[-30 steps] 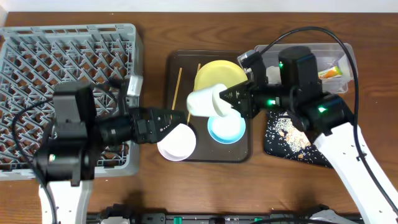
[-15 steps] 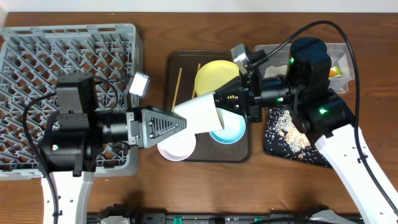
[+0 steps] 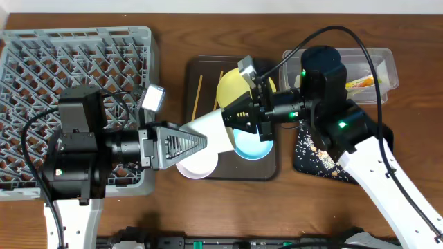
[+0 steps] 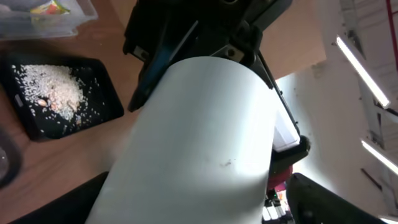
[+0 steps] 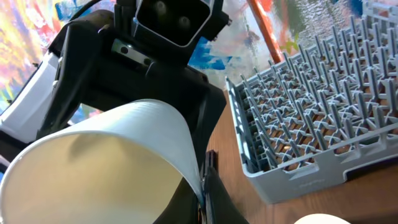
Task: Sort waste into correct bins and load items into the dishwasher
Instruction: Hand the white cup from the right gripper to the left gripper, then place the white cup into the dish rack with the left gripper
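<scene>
Hanging on its side above the brown tray [image 3: 208,66], the white cup [image 3: 216,126] bridges both arms. Right gripper [image 3: 240,119] is pinched onto the rim at the cup's mouth. Left gripper [image 3: 201,140] has the base end between its fingers; clamped or just around it, cannot tell. Under the cup sit the light-blue bowl [image 3: 252,146] and white bowl [image 3: 196,166], both partly hidden. Yellow plate [image 3: 232,86] and chopsticks [image 3: 198,97] lie behind them. Dish rack [image 3: 69,62] to the left, black tray [image 3: 299,166] with crumbs to the right.

A white tapered cup [image 3: 214,128] hangs across the dark brown rectangular tray's [image 3: 210,75] middle; the grey plastic lattice rack's [image 3: 69,55] far half lies open.
</scene>
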